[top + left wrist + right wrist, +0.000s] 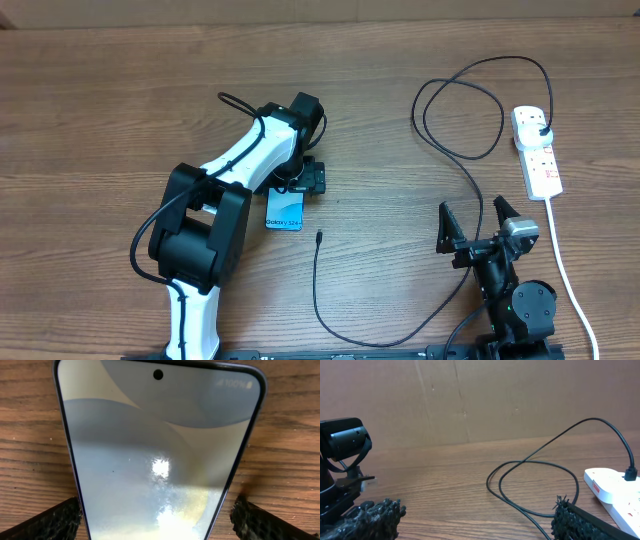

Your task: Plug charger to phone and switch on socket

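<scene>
One phone (160,450) lies flat left of the bench's (100,100) middle. The left tool (156,519) is spread wide astride it, likely to steady it. One charger (315,265) has its plug in the one socket (537,150) near the right edge and its tip loose beside the phone. The right tool (474,222), released and empty, is held up above the bench's right side.

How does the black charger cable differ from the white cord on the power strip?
The charger cable is thin and black; the white cord is thicker. The charger cable loops widely, while the white cord runs almost straight away from the power strip. The charger cable has a free tip lying near the phone; the white cord's other end leaves the overhead picture. Both join the power strip.
</scene>
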You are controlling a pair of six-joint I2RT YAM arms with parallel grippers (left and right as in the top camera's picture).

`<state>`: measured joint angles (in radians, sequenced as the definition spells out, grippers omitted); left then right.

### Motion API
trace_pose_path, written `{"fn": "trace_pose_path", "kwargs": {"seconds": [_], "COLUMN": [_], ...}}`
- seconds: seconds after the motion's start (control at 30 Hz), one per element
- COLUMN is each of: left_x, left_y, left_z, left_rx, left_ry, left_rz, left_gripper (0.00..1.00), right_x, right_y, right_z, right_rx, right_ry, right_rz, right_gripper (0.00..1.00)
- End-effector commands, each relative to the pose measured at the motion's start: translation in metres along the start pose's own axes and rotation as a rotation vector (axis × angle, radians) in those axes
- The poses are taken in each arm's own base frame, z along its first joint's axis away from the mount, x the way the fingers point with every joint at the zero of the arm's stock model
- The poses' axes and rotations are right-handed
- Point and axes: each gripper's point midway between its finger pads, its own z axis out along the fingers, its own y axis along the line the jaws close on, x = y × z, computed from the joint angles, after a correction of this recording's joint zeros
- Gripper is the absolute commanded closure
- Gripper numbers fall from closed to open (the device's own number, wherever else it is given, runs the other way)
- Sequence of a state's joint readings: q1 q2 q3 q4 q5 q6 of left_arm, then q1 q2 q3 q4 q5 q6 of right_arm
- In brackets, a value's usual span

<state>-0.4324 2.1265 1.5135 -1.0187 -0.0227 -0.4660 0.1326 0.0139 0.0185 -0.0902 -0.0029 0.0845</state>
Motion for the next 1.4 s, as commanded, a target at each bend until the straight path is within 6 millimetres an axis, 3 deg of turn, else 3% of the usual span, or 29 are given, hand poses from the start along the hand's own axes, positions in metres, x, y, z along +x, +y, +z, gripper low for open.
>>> {"fn": "trace_pose_path", "kwargs": {"seconds": [0.0, 0.6, 0.87, 1.37], "left_x": [-0.003, 0.007, 0.011, 0.000], "left_y": [0.005, 0.002, -0.027, -0.017], "left_z": [0.006, 0.006, 0.004, 0.005], "left_rx": [-0.044, -0.022, 0.142, 0.077], "left_ry": [-0.018, 0.027, 0.061, 0.003], "left_rz": [-0.014, 0.034, 0.093, 0.114], "left_gripper": [0.00, 0.01, 0.00, 0.00], "right_x": [0.001, 0.001, 0.001, 0.001], "right_y": [0.001, 0.001, 0.001, 0.001], "right_z": [0.000, 0.000, 0.000, 0.000], "right_rx": [-0.005, -0.005, -0.005, -0.005], "right_ry": [-0.005, -0.005, -0.005, -0.005], "right_rz": [-0.004, -0.004, -0.004, -0.004], "right_gripper": [0.00, 0.00, 0.00, 0.00]}}
